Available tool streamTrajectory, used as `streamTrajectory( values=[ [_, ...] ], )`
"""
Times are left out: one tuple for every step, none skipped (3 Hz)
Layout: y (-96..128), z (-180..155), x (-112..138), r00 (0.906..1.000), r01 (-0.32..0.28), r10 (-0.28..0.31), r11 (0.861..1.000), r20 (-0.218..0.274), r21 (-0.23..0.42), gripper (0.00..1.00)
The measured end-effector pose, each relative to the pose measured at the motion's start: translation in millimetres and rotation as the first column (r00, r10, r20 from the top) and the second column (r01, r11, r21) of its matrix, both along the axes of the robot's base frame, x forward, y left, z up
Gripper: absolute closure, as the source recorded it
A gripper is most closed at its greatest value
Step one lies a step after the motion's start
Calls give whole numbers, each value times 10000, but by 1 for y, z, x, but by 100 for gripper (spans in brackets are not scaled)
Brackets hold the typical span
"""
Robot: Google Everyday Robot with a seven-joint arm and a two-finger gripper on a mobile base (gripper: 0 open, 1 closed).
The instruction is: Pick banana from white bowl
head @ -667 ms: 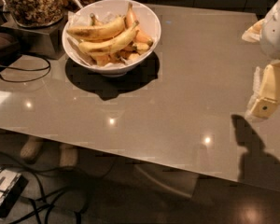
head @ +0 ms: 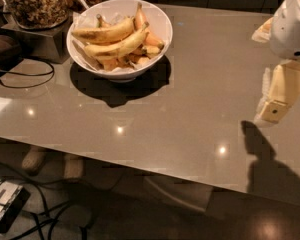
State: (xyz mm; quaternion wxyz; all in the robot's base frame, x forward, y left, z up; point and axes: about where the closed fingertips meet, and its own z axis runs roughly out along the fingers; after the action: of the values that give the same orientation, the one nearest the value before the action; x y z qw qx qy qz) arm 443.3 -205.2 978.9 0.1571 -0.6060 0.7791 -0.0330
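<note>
The white bowl [head: 160, 21] stands at the table's far left. The banana [head: 102, 34], long, yellow and brown-speckled, lies across the top of the pile in it. A second long yellow banana [head: 120, 46] lies just in front of it, over shorter orange-tinted ones [head: 142, 21]. My gripper [head: 277, 96], cream-coloured under a white arm housing [head: 292, 29], hangs above the table's right side. It is far to the right of the bowl and touches nothing. It holds nothing that I can see.
A glass jar of brown granola [head: 35, 4] stands on a dark box [head: 37, 44] left of the bowl. A black cable [head: 25, 79] loops on the grey table [head: 190, 109] beside it. Cables and a device [head: 5, 209] lie on the floor below the front edge.
</note>
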Motion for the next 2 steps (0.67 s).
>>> streamTrajectory(
  values=[
    [22, 2, 14, 9989, -389, 385, 9991, -282, -156, 0],
    [52, 4, 37, 9940, -1035, 1020, 9938, -387, -397, 0]
  ],
)
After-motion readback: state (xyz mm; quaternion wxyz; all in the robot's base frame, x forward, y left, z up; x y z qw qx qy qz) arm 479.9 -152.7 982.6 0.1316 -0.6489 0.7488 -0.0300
